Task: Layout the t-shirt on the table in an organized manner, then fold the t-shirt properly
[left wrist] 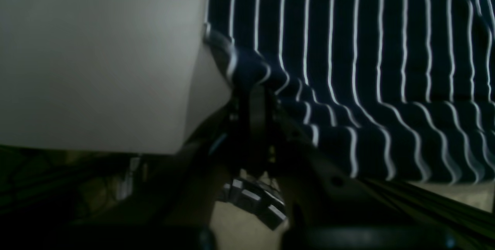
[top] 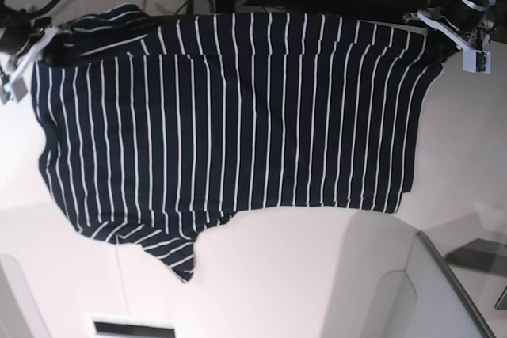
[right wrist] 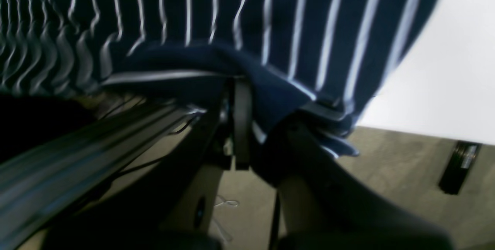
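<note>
Soft dark navy t-shirt (top: 230,124) with thin white stripes, spread broad and nearly flat across the smooth white table (top: 317,275); lower hem ragged, one flap pointing toward the near edge. Left gripper (left wrist: 257,87) pinches a bunched corner of cloth at the table's far edge; right gripper (right wrist: 241,87) clamps a folded, rumpled corner at the opposite end

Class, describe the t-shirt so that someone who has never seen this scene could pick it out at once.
Start with the wide white table. Spread across its far half is the t-shirt, pinched at its two far corners by the left gripper and the right gripper. It is the only cloth here: dark navy with thin white stripes.
</note>
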Controlling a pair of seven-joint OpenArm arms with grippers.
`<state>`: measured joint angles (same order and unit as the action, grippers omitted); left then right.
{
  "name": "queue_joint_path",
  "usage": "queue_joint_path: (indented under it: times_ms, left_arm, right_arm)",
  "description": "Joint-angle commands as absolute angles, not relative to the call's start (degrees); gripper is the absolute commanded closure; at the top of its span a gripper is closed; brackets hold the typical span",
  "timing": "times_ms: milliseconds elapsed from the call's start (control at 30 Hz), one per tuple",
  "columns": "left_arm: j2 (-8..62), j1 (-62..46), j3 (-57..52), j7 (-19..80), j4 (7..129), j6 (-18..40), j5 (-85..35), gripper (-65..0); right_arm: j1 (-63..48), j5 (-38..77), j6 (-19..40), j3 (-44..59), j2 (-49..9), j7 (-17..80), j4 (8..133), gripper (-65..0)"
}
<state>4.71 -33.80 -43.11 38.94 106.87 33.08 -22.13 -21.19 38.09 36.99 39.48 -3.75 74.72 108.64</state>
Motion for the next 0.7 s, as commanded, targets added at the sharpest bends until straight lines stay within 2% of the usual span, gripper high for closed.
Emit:
queue_joint_path:
  times_ms: [0,100,267,433,667]
  left_arm:
    - [5.1,-33.6,-44.5,38.1,108.5,33.1,-22.8,0.0]
    - [5.1,-31.2,-46.3,38.6,109.3,33.1,-22.8,0.0]
    - [5.5,-26.5,-46.5,41.1,109.1,33.0,-22.4,0.0]
    - [4.4,-21.5,-45.1,41.1,108.6,33.0,-14.3,0.0]
    - [4.2,-16.2,-38.3,40.7,101.2,33.0,-5.6,0.0]
  right_arm:
    - [-20.4,38.5,35.8,39.8,-4.4,74.8,109.5,0.0]
    - [-18.2,38.5,33.1,39.7,-4.4,75.4,109.4,0.0]
    - [-14.3,38.5,32.8,36.5,-6.8,76.9,108.0,0.0]
    - [-10.7,38.5,27.7,32.2,-7.3,75.1,100.9,0.0]
    - [-6.5,38.5,25.5,27.2,-10.3,68.7,92.1,0.0]
